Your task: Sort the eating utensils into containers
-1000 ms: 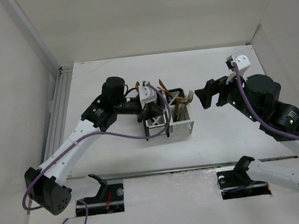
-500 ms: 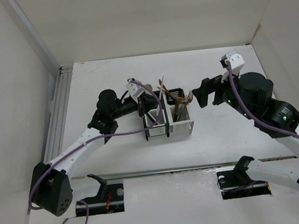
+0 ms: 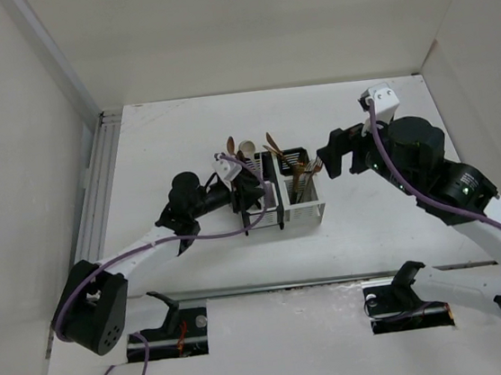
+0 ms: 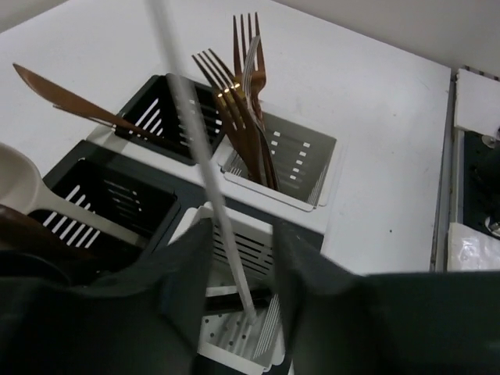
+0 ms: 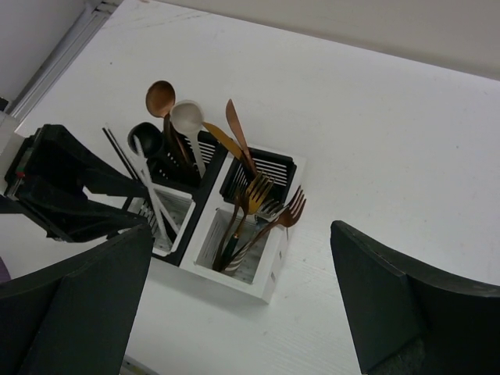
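White surface (image 3: 373, 228) is in view, and the caddy block (image 3: 281, 204) sits near the middle of it, so I'm calling everything off that block. My left arm (image 3: 140, 250) reaches in low from the block's left side. My right arm (image 3: 440, 184) stands off to the block's right, clear of it.

The block has two black compartments on its far side and two white ones on its near side, all joined.

The left hand (image 4: 242, 285) is right over the near-left white compartment (image 4: 234, 340). Its fingers are a little apart and not clamped on anything. A pale chopstick (image 4: 199, 156) runs up between them, the gap is wider than the stick, and its lower end is down inside that compartment. The right hand (image 5: 242, 312) hangs to the right of the block with its fingers spread wide and nothing between them.

On to the utensils.
- **near-right white compartment** (image 5: 269, 277): a bunch of copper and gold forks (image 5: 262, 207), tines up.
- **far-right black compartment** (image 5: 273, 168): a copper knife (image 5: 237, 133), blade up and leaning.
- **far-left black compartment** (image 4: 117, 207): three spoons, bowls up, namely a copper spoon (image 5: 161, 98), a white spoon (image 5: 187, 117) just beside it, and a black spoon (image 5: 144, 139) lower on the left.
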Tool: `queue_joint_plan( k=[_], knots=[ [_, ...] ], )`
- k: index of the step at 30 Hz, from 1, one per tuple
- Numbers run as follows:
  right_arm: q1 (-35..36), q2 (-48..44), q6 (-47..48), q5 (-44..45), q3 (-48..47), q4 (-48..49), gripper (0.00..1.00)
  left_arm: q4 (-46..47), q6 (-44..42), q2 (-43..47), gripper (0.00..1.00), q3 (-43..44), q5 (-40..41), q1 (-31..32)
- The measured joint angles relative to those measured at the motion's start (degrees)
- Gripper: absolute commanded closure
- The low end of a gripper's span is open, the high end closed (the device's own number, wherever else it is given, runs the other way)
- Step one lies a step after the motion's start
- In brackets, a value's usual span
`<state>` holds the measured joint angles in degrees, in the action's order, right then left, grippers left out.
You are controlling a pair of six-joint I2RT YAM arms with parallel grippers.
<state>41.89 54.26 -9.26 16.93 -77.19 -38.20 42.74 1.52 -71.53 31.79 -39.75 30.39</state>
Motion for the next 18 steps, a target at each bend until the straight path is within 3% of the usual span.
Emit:
queue_joint_plan(
  k=[1,4,9,14,18],
  knots=[
    [0.0,0.1,0.0,0.0,0.0,0.0,0.00,0.2,0.2,0.0,0.51,-0.4,0.5,0.0],
    [0.0,0.5,0.0,0.0,0.0,0.0,0.00,-0.1,1.1,0.1,0.41,-0.7,2.5,0.0],
    [0.0,1.8,0.0,-0.2,0.0,-0.2,0.00,-4.5,3.0,2.6,0.00,0.5,4.2,-1.5],
    [-1.5,4.2,-0.1,-1.3,-0.2,-0.2,0.00,-15.0,5.8,6.7,0.00,8.0,6.9,-5.1],
    [-7.6,10.7,-0.9,-4.0,-2.8,-1.5,0.00,-25.0,7.9,9.6,0.00,17.0,17.3,-7.1]
  ],
)
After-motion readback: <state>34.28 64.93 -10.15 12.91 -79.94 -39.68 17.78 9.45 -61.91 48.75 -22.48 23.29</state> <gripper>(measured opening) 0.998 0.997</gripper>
